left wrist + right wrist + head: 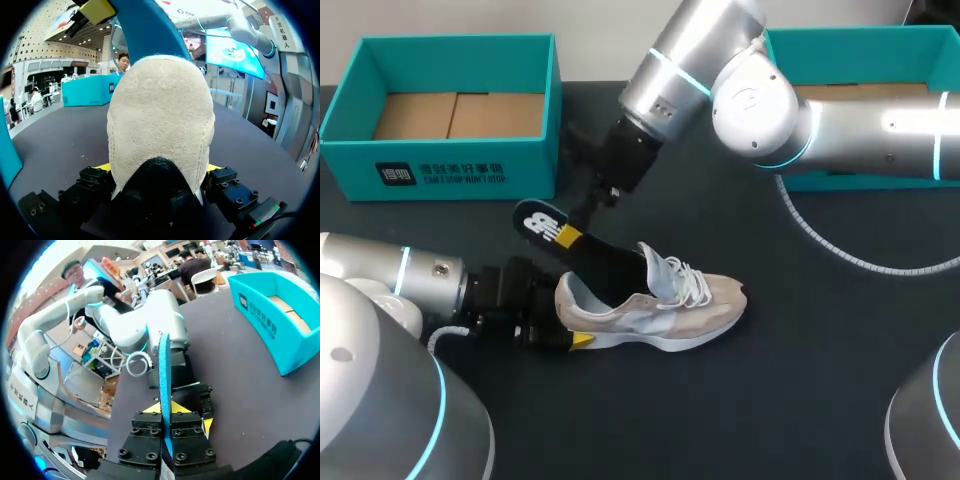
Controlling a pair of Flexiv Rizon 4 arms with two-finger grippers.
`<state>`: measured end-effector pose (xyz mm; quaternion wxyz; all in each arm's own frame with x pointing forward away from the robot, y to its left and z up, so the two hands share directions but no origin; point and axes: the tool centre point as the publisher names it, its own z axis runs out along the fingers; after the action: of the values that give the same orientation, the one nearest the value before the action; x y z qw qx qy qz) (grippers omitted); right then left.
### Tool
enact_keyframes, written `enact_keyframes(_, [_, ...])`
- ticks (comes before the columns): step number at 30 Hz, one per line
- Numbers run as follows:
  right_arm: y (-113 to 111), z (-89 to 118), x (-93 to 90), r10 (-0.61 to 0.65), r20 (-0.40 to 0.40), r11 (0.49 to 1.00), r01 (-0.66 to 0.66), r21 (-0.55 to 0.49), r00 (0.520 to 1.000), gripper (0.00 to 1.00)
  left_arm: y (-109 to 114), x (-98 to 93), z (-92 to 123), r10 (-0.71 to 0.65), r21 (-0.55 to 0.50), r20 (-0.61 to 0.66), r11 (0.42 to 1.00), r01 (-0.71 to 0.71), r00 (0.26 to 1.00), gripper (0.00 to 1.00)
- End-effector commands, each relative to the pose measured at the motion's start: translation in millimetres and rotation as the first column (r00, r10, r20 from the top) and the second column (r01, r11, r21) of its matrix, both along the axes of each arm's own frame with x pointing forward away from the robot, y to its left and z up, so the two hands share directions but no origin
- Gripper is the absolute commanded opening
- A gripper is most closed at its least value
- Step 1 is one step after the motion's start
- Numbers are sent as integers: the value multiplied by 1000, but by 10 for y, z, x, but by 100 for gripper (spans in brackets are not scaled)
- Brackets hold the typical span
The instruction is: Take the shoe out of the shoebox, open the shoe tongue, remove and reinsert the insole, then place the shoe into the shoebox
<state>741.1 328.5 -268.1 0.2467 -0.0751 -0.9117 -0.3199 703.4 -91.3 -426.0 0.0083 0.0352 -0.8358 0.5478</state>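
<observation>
Pointing toe rightward, shoe [665,312], insole [582,250] slanting

A dark, matte surface [800,400] carries everything here; at its far-left corner stands an open teal shoebox [470,172], brown card showing inside; a second teal box [860,40] sits at the far-right corner, well apart from the first; near the middle, closer to the near edge, a beige and white shoe [670,315] sits on its sole, toe toward the right edge, heel toward the left; a white coiled cable [860,265] trails over the right side.
</observation>
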Motion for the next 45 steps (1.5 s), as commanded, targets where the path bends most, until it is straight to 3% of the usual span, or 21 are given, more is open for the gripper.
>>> enact_keyframes(1, [-106, 135, -55, -111, 45, 994, 111, -14, 993, 0, -33, -22, -57, 1, 1, 0, 1000, -1, 1000, 0])
enact_keyframes(17, [-106, 135, -55, -111, 45, 994, 111, -14, 993, 0, -33, -22, -57, 1, 1, 0, 1000, -1, 1000, 0])
enact_keyframes(19, [-74, 174, -19, -165, 17, 984, 163, 65, 986, 0, -33, -22, -57, 1, 1, 0, 1000, -1, 1000, 0])
enact_keyframes(23, [-36, 376, 88, -258, -9, 949, 255, 186, 966, 0, -33, -22, -57, 1, 1, 0, 1000, -1, 1000, 0])
enact_keyframes(24, [-45, 416, 115, -287, -66, 936, 295, 194, 956, 0, -33, -22, -57, 1, 1, 0, 1000, -1, 1000, 0])
enact_keyframes(25, [-35, 469, 135, -299, -34, 930, 299, 213, 954, 0, -33, -22, -57, 1, 1, 0, 1000, -1, 1000, 0])
enact_keyframes(26, [-41, 563, 169, -323, -72, 917, 331, 222, 944, 0, -33, -22, -57, 1, 1, 0, 1000, -1, 1000, 0])
enact_keyframes(28, [-54, 701, 212, -355, -75, 894, 362, 264, 932, 0, -33, -22, -57, 1, 1, 0, 1000, -1, 1000, 0])
enact_keyframes(29, [-47, 754, 225, -364, -126, 889, 384, 250, 923, 0, -33, -22, -57, 1, 1, 0, 1000, -1, 1000, 0])
enact_keyframes(30, [-61, 827, 244, -379, -98, 877, 391, 278, 920, 0, -33, -22, -57, 1, 1, 0, 1000, -1, 1000, 0])
enact_keyframes(36, [-141, 1146, 318, -440, -182, 807, 476, 349, 880, 0, -33, -22, -57, 1, 1, 0, 1000, -1, 1000, 0])
enact_keyframes(40, [-273, 1287, 282, -469, -256, 769, 534, 353, 845, 0, -33, -22, -57, 1, 1, 0, 1000, -1, 1000, 0])
enact_keyframes(45, [-467, 1443, 147, -497, -290, 716, 575, 396, 818, 0, -33, -22, -57, 1, 1, 0, 1000, -1, 1000, 0])
